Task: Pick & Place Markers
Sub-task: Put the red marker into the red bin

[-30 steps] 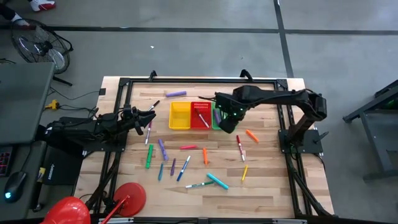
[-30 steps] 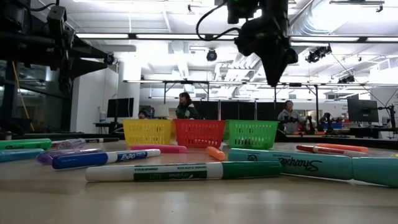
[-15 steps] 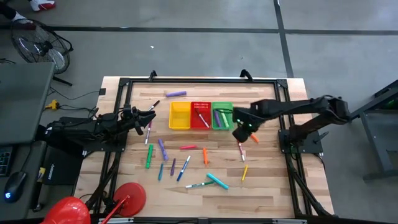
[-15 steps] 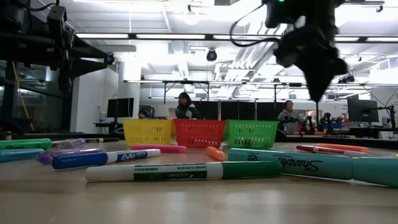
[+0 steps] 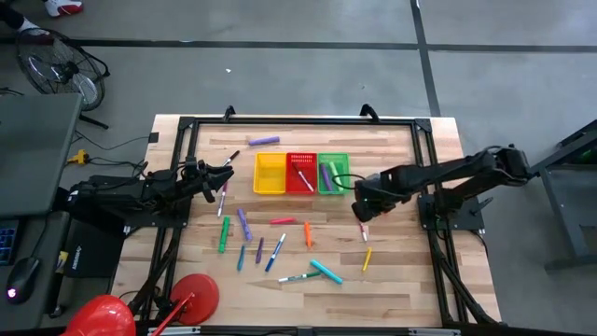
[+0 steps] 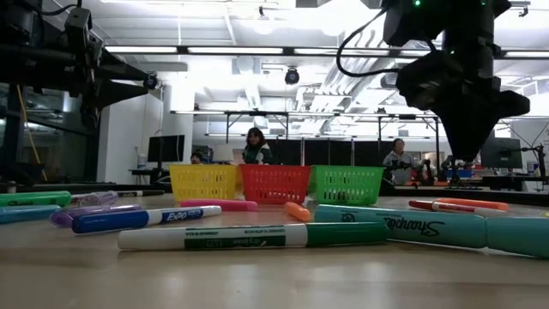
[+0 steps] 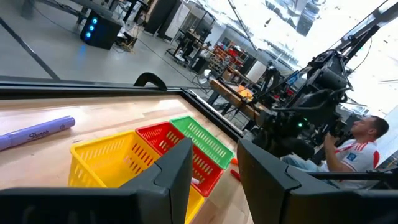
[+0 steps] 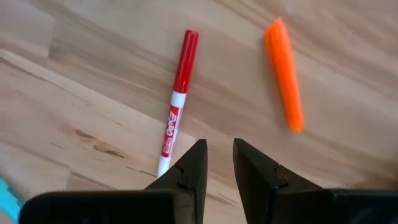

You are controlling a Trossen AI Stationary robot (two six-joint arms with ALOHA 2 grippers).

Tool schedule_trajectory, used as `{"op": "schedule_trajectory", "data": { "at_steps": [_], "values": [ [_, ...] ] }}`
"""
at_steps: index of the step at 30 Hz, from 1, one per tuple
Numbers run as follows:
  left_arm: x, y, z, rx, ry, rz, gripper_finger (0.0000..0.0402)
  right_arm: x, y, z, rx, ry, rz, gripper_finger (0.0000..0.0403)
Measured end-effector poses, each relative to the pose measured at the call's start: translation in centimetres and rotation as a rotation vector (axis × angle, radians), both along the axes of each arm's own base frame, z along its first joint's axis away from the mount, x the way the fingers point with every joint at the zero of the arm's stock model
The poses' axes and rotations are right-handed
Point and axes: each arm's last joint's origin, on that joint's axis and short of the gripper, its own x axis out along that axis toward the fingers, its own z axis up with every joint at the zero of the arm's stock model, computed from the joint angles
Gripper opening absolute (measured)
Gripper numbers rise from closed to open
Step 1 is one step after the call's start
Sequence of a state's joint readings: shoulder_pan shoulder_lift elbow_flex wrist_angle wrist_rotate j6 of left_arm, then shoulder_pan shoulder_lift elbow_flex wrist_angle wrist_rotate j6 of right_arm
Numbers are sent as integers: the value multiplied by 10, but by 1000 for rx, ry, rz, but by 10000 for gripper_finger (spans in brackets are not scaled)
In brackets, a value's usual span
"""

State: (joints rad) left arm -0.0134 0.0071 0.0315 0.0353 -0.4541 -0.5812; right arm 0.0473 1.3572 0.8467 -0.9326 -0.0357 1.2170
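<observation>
1. Low view, nearest the camera: a white-and-green marker (image 6: 249, 235) lies flat on the wooden table (image 5: 410, 280). Just behind it are a teal Sharpie marker (image 6: 399, 225) and a blue-capped Expo marker (image 6: 141, 218).
2. Further back: a purple marker (image 6: 86, 211), a pink marker (image 6: 217, 205) and a small orange marker (image 6: 298, 210), all lying loose and apart from each other.
3. High view: most markers are scattered over the table's middle and near half. A yellow marker (image 5: 367, 259) and a green marker (image 5: 224, 233) lie at the edges of the spread.
4. Right gripper (image 5: 362, 211) hangs over the table, right of centre, just above a red-and-white marker (image 8: 176, 102). An orange marker (image 8: 285, 73) lies near that one, not touching it.
5. Right jaws: narrow gap between the fingers (image 8: 189, 168), nothing between them, holding nothing.
6. Left gripper (image 5: 227, 177) sits raised at the table's left edge, arm waiting. Its fingers (image 7: 177, 171) are parted, gap clear, nothing held.
7. Far row: yellow basket (image 5: 270, 174), red basket (image 5: 300, 173), green basket (image 5: 333, 174), side by side and touching.
8. Red basket holds one marker; green basket holds what looks like a purple and a green one, too small to be sure.
9. Behind the baskets, a purple Sharpie (image 5: 264, 141) lies alone near the far edge.
10. Beyond the table: people (image 6: 255, 146) in the room.
</observation>
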Motion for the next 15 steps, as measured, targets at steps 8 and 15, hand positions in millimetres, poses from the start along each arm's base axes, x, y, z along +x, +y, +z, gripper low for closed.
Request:
{"op": "schedule_trajectory", "data": {
  "at_steps": [8, 15],
  "values": [
    [0, 0, 0, 0, 0, 0, 127, 18, 16, -23, 56, 24, -24, 68],
    [0, 0, 0, 0, 0, 0, 127, 31, 20, -43, 62, 44, -56, 125]
  ]
}}
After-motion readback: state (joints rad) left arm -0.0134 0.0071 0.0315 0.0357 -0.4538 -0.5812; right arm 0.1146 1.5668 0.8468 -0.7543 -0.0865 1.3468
